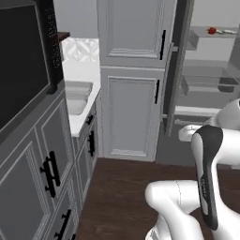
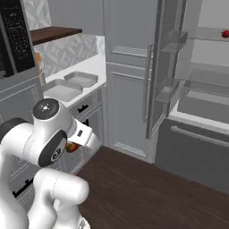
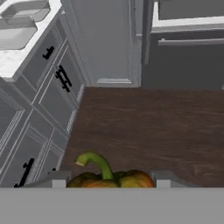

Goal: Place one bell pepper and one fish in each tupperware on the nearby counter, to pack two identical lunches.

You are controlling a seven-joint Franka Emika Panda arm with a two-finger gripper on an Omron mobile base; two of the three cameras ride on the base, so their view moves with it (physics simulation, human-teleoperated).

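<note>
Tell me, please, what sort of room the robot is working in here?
A home kitchen, it seems: a white marble counter over grey panelled cabinets, and an open fridge with clear shelves.

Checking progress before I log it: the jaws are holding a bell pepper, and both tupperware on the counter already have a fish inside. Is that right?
Not quite. The gripper does hold a bell pepper between its jaws, as the hand view shows. But both tupperware on the counter look empty in the right base view: no fish lies in either.
</note>
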